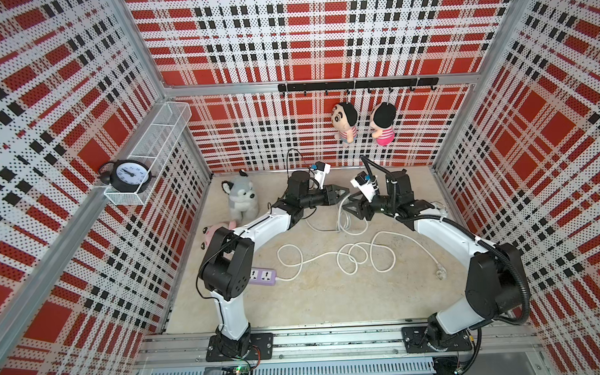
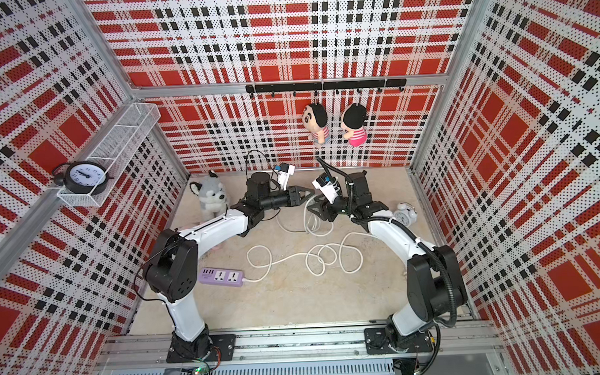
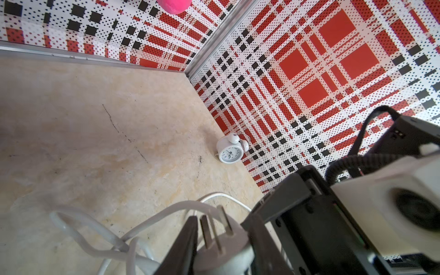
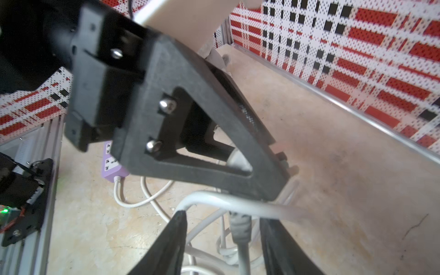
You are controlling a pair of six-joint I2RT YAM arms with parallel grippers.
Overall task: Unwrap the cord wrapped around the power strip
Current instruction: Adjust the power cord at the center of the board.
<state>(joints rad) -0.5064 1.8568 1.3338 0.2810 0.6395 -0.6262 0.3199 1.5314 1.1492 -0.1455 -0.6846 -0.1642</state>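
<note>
Both arms arch up from their bases on the front rail (image 1: 331, 341) and reach toward the back middle of the tabletop (image 1: 313, 304), where their tips nearly meet. The left arm's elbow hangs over the front-left area. Its white forearm runs forward and inward, and the wrist turns the left end effector (image 1: 342, 193) sideways toward the right arm. In the left wrist view its jaws are closed on the white plug (image 3: 228, 254), held clear of the tabletop with the prongs pointing out past the fingertips.

The right arm mirrors this pose, and the right end effector (image 4: 222, 220) faces the left one. Its jaws stand apart, with the grey strain relief (image 4: 240, 226) between them and a gap on either side.

The lavender power strip (image 1: 262, 276) lies flat at the front left beside the left elbow, with the cord (image 1: 328, 254) off it. The cord leaves the strip's end and sprawls in loose loops across the middle of the tabletop, and a few strands hang below the two end effectors.
</note>
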